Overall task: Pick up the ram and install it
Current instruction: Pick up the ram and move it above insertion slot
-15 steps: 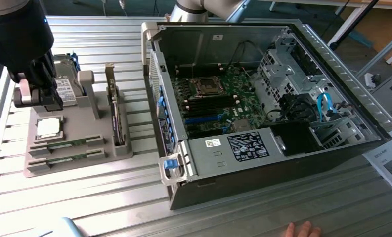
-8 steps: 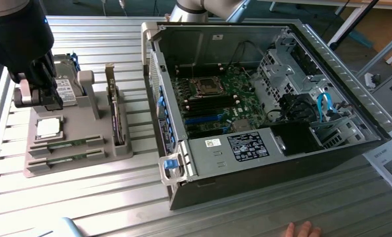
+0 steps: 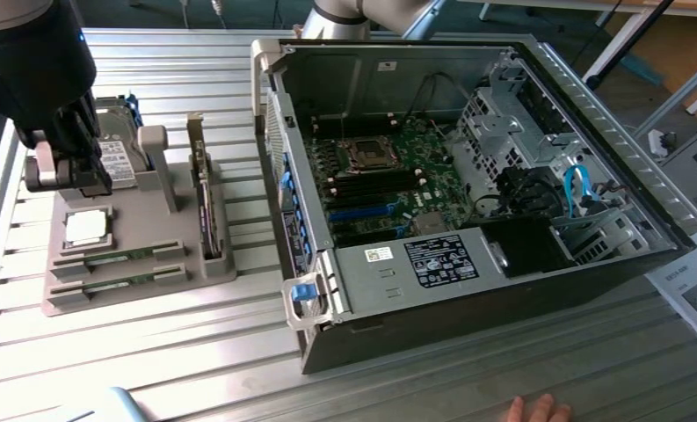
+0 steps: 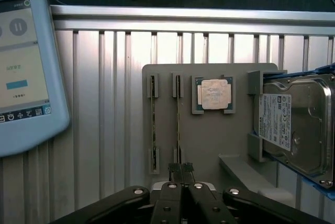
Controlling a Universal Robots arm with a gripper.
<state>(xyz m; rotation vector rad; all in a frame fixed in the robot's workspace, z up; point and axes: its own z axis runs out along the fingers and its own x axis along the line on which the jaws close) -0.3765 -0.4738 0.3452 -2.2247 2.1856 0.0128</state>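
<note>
Ribbed aluminium table runs under everything. On it sits a grey holder tray toward the exterior view's left and an open computer case toward that view's right. The case lies on its side with its motherboard exposed.

The tray carries a silver hard drive, a square processor in its own recess, and two thin green sticks of memory standing on edge in parallel slots. One ram stick lies just beside the processor. The other ram stick sits one slot further from it. Both rest in the tray, well apart from the case.

The gripper hangs over the tray with its two fingers pressed together and nothing between them. In the wrist view its tips line up with one end of the ram stick beside the processor, though whether they touch it cannot be told. In the exterior view the black arm stands over the hard-drive end of the tray.

A light-blue tablet with a lit screen lies on the table near the tray. A person's hand rests at the table's edge, near the case.
</note>
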